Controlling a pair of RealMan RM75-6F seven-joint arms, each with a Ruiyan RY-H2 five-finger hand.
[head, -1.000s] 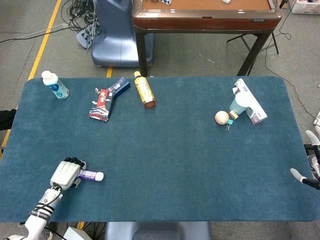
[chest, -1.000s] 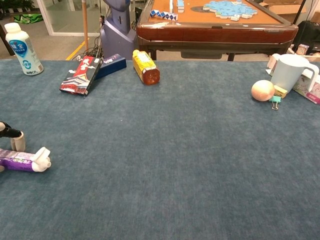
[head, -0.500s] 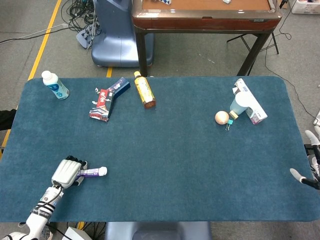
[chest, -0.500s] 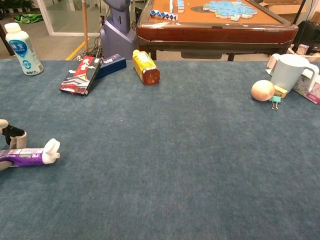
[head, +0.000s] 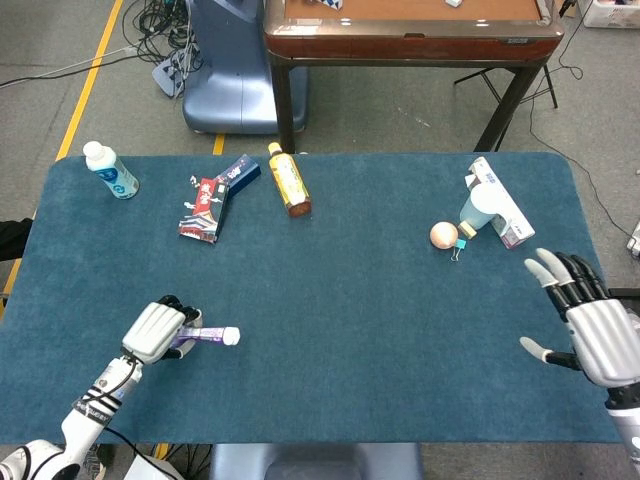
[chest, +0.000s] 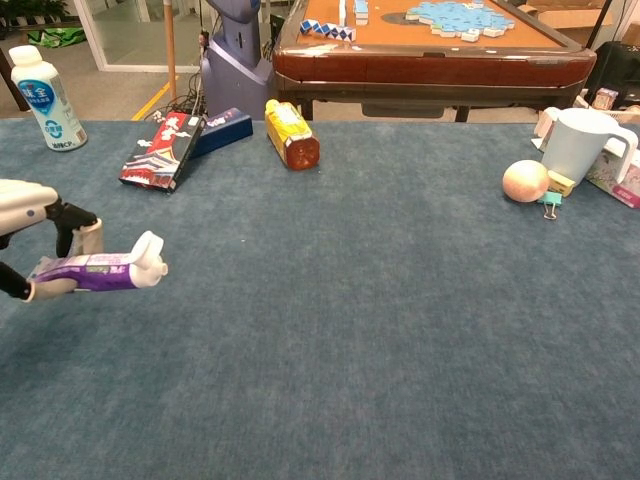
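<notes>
white bottle (head: 110, 170), yellow bottle (head: 289, 180), peach (head: 443, 235) on table (head: 360, 330).

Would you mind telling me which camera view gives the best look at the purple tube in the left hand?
The chest view: the purple tube shows side-on, white cap and label clear, held by the left hand. In the head view the hand covers part of the tube; its cap and some of the purple body show.

Matt, felt-like blue cloth covers the desk (head: 400, 330). The purple tube (chest: 95, 272) at left looks glossy plastic, as does the white bottle (head: 110, 170) upper left. The left hand (head: 155, 332) has a smooth pale shell.
</notes>
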